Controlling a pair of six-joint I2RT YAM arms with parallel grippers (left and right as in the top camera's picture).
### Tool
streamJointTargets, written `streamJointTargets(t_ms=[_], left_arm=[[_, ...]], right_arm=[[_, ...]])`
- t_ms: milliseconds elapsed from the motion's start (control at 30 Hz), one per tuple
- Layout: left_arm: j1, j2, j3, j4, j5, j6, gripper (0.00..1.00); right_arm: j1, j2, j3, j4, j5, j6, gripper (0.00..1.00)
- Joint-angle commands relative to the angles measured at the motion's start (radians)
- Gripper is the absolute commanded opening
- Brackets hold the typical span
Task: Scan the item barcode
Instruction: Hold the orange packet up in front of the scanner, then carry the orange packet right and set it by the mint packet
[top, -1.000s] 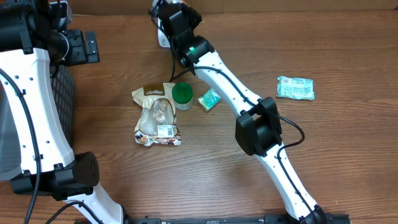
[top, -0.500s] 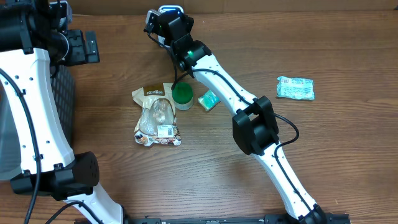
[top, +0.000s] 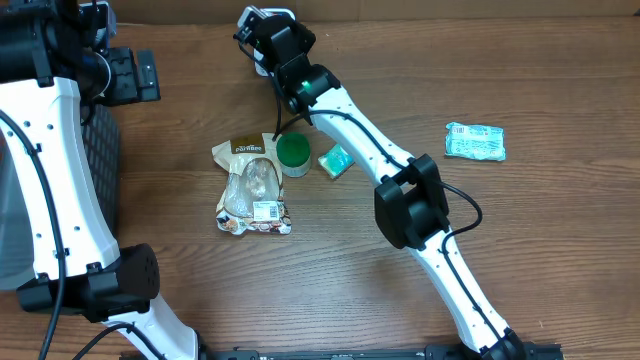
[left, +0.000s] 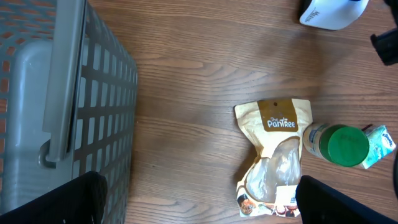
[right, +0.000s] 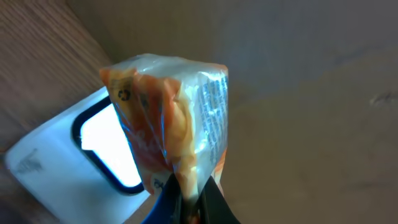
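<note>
Jaws of your right gripper (right: 186, 200) pinch an orange crinkly plastic packet (right: 168, 118); left gripper (left: 199, 202) gapes. Wooden tabletop (top: 560, 250), cardboard wall (right: 311, 93); right arm (top: 350, 120) outstretched above white plastic scanner (right: 62, 165).

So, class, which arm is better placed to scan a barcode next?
Right. The right end effector is shut on the orange packet, beside the white scanner. The left end effector hangs open and empty near the grey basket.

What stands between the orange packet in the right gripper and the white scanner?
Nothing visible does. The right gripper, shut on the orange packet, holds it directly before the window of the white scanner.
</note>
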Motion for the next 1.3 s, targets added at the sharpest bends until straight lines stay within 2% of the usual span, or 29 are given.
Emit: streamJointTargets(t_ms=[0, 167, 300, 467, 667, 900, 1267], left_arm=[[0.002, 0.001, -0.001, 0.001, -0.006, 0.018, 1.00], [0.002, 0.001, -0.001, 0.001, -0.006, 0.018, 1.00], [0.002, 0.001, -0.001, 0.001, -0.006, 0.018, 1.00], [0.002, 0.001, -0.001, 0.001, -0.006, 0.018, 0.99], [0.002, 0.001, -0.001, 0.001, -0.006, 0.018, 1.00], [0.002, 0.001, -0.001, 0.001, -0.006, 0.018, 1.00], [0.002, 0.001, -0.001, 0.001, -0.006, 0.018, 0.99]], right_arm=[[-0.009, -0.169, 0.004, -0.052, -0.023, 0.238, 0.04], [-0.032, -0.349, 0.004, -0.320, -0.145, 0.559, 0.04], [-0.093, -0.489, 0.004, -0.581, -0.327, 0.784, 0.04], [-0.213, -0.592, 0.004, -0.862, -0.581, 0.882, 0.04], [-0.362, -0.594, -0.019, -1.137, -0.682, 0.886, 0.04], [-0.479, -0.592, -0.209, -1.168, -0.690, 0.887, 0.04], [-0.642, -0.592, -0.621, -0.934, -0.787, 0.917, 0.04]])
